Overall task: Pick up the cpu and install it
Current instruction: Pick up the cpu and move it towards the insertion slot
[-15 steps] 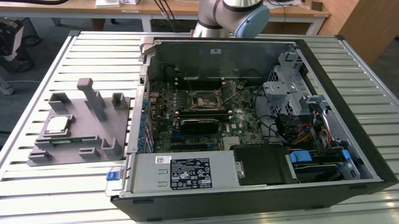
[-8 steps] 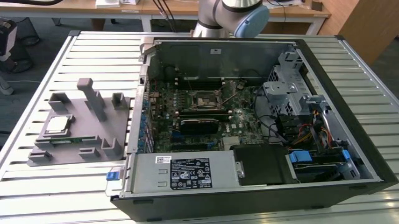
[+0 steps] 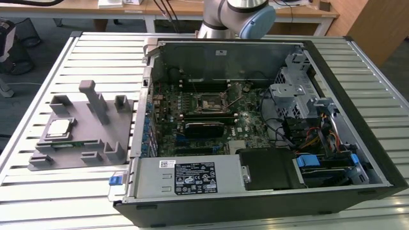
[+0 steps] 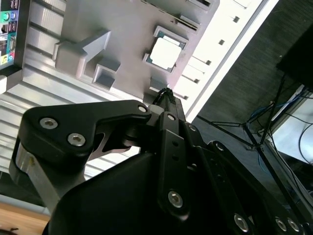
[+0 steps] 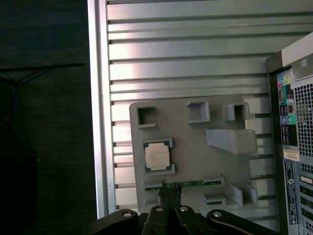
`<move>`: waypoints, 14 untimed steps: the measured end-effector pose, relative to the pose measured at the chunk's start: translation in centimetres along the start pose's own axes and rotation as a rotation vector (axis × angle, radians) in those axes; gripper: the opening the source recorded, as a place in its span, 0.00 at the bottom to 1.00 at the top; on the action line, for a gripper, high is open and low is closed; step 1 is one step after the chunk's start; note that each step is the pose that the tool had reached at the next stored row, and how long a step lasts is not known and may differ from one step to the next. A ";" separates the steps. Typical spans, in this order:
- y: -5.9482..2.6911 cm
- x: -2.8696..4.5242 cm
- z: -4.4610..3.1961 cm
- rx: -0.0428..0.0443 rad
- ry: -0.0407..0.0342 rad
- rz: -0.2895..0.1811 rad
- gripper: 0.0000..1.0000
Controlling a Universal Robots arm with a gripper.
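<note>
Hovering over the tray [image 5: 195, 142] with the gripper [image 5: 169, 190] closed, empty; likely needing centring squarely over the cpu [image 3: 59, 127], at the exterior view's left, and opening evenly.

A pale slatted metal table [image 3: 377, 62] spans the middle of the exterior view under bright, even light. Light wooden desks [image 3: 172, 9] run along twelve o'clock. A wooden panel [image 3: 377, 24] stands at two o'clock, and dark grey floor [image 3: 38, 62] lies at ten o'clock.
</note>
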State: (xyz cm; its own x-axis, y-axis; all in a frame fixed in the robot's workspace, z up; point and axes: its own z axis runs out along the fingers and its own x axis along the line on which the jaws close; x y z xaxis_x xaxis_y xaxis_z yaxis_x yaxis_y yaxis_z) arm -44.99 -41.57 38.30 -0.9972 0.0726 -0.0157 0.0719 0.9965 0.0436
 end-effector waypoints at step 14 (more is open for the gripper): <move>0.08 0.09 1.81 0.0044 0.0218 0.000 0.11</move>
State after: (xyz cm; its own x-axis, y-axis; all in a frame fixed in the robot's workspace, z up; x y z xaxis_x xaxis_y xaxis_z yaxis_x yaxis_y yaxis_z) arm -45.04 -41.41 36.49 -0.9974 0.0719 0.0061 0.0721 0.9966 0.0392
